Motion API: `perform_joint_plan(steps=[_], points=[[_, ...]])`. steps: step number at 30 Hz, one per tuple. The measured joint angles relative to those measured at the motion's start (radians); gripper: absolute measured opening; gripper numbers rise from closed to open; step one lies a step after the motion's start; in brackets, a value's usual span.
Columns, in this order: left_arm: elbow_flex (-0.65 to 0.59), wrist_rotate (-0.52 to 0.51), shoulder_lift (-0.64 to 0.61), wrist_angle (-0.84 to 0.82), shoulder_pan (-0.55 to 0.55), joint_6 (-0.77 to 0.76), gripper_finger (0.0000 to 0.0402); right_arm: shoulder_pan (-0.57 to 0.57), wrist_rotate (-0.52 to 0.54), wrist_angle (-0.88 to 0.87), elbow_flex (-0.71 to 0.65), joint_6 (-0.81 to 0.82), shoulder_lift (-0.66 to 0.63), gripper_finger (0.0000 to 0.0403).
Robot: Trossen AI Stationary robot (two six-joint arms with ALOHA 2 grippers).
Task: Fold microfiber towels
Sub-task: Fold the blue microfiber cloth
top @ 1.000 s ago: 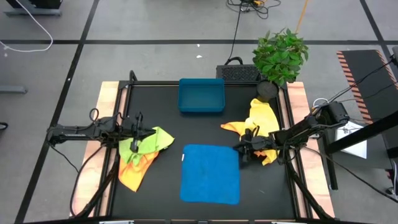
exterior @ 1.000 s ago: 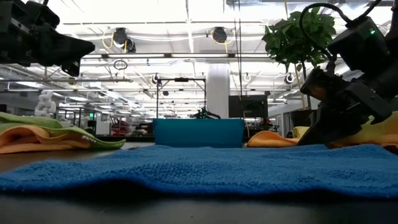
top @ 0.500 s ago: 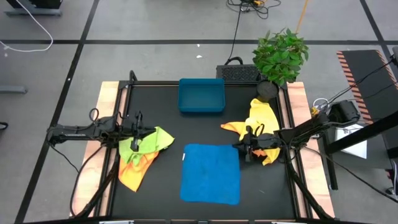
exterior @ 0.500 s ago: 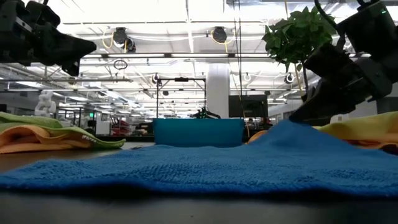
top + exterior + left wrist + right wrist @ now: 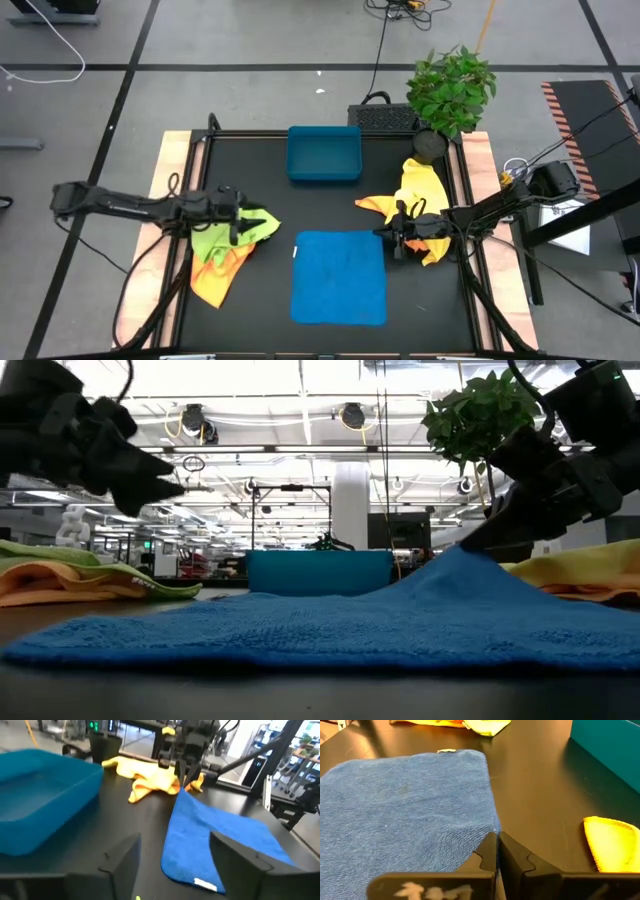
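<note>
While the blue towel [image 5: 338, 278] lies spread at the lower centre of the black table [image 5: 320, 205], its upper right corner is pinched and lifted into a peak by the right gripper [image 5: 393, 244], whose jaws are closed on the cloth. Bare black surface shows all around the towel, with open room between it and the blue tray [image 5: 324, 154] at the upper centre. Its other three corners rest flat. A small white label sits at one corner, but no writing on it can be read. Two more heaps of cloth are in the high view: a yellow and orange towel pile [image 5: 412, 195] just right of the gripper, and a lime green and orange towel pile [image 5: 228, 255] at the left. Above that left pile hovers the left gripper [image 5: 237, 212], jaws spread and empty. A potted plant [image 5: 450, 92] stands at the table's upper right corner.
</note>
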Motion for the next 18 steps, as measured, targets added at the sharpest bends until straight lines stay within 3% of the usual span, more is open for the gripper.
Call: perform_joint_plan(steps=[4,10,18], points=[[0.071,0.004,0.212,0.032,-0.003,-0.04,0.0278,0.0,0.001,0.008,0.0,0.0,0.0,0.0],[0.246,0.034,0.521,0.014,-0.042,-0.008,0.0269,0.0,0.002,0.022,0.001,0.0,0.0,0.0],[0.414,0.102,0.78,0.014,-0.037,0.076,0.0254,0.0,0.002,0.023,0.001,0.001,0.0,0.0]])
